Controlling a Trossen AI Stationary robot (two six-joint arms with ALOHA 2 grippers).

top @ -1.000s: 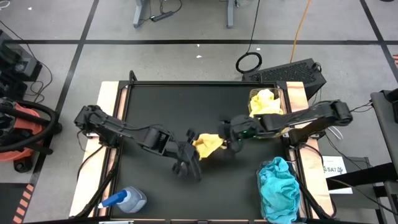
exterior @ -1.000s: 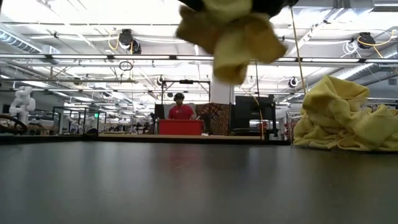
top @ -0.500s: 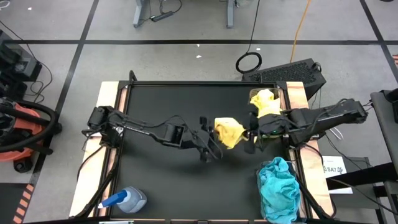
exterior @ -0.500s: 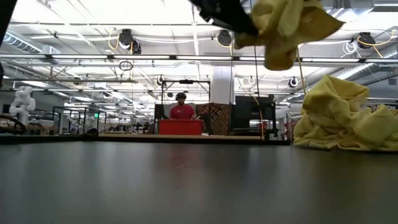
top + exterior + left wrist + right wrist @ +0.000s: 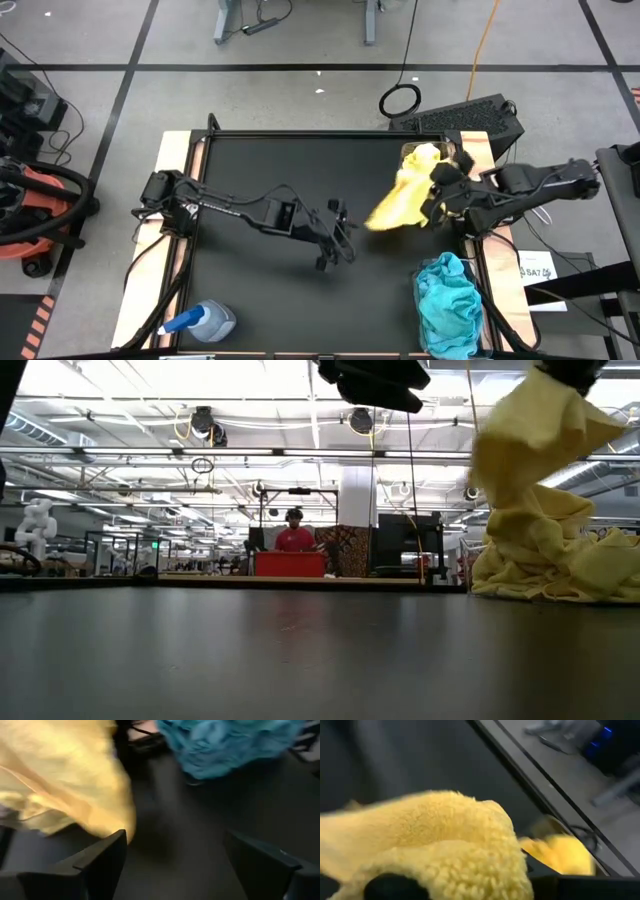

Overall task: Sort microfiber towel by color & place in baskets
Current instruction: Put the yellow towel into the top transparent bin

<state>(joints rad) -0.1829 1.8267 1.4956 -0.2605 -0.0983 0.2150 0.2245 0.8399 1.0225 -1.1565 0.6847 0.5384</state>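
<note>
Holding yellow towels [image 5: 424, 160], clear basket [image 5: 447, 152] at table's two o'clock, teal towels [image 5: 449, 300] heaped at five o'clock, right gripper [image 5: 432, 205] pinching a yellow towel [image 5: 398, 206] beside the clear basket, left gripper [image 5: 338, 240] spread wide, empty, mid-table.

My overhead camera looks straight down on the black rectangular desk [image 5: 260, 180]. My low camera sits at desk height, facing the far room. Wrist cameras look closely; all share the hanging yellow fleecy microfiber towel [image 5: 398, 205].
</note>
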